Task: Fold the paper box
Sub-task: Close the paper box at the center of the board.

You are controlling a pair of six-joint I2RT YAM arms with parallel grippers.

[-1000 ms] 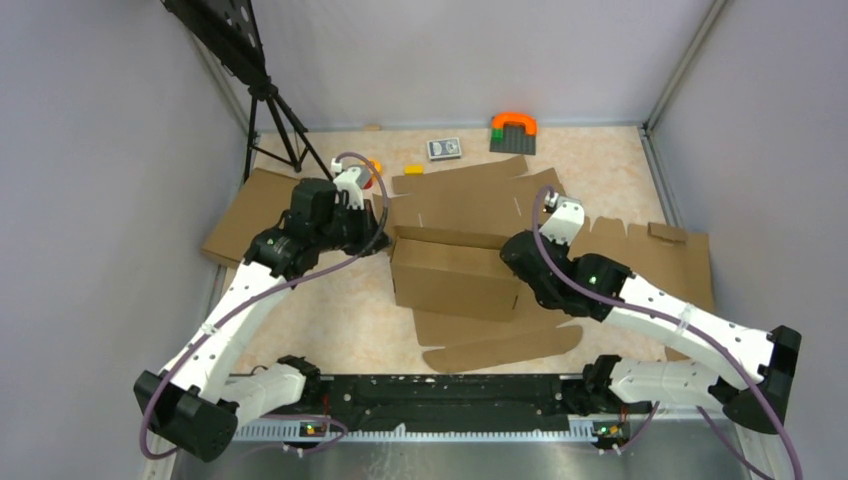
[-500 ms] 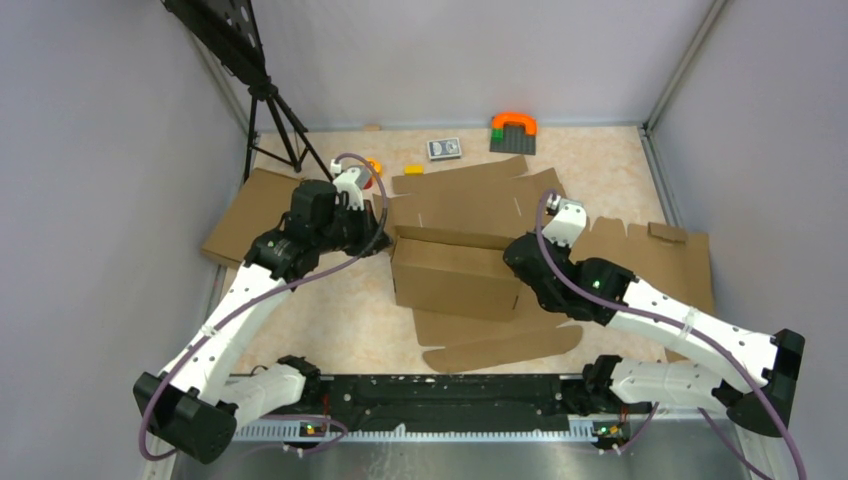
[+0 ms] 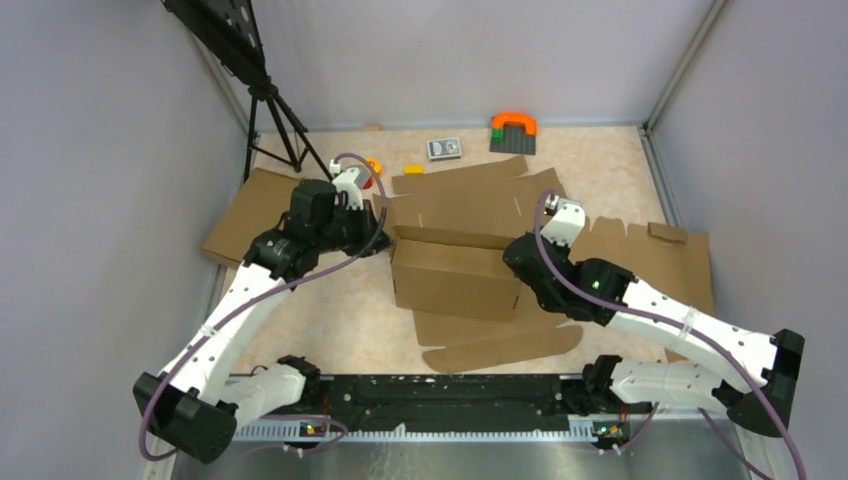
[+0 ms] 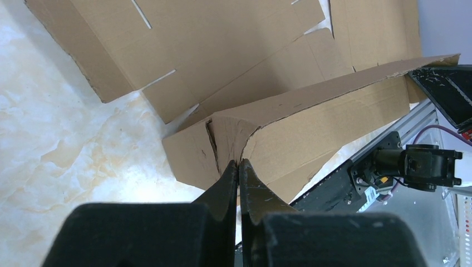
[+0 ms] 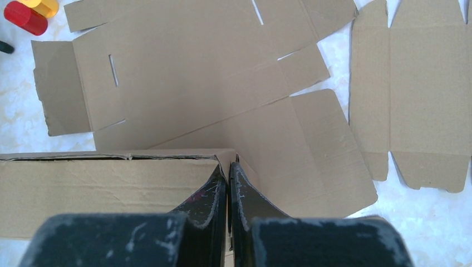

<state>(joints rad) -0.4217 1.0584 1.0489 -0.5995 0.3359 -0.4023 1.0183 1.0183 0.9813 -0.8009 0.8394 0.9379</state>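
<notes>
Paper box (image 3: 450,280), a light, stiff corrugated sheet, lies mid-desk (image 3: 330,320) with its near wall raised; left claw (image 4: 238,164) and right claw (image 5: 228,167), both closed, meet that wall's end corners, probably the best holds.

White link shells on left arm (image 3: 235,320) and right arm (image 3: 680,325), with rounded black joint housings between. Purple cable (image 3: 538,215) looped along each, strapped on with pale ties. Small green light (image 3: 597,283) on each black wrist block. Matte black wedge fingers (image 4: 225,183), the right pair scuffed grey.
</notes>
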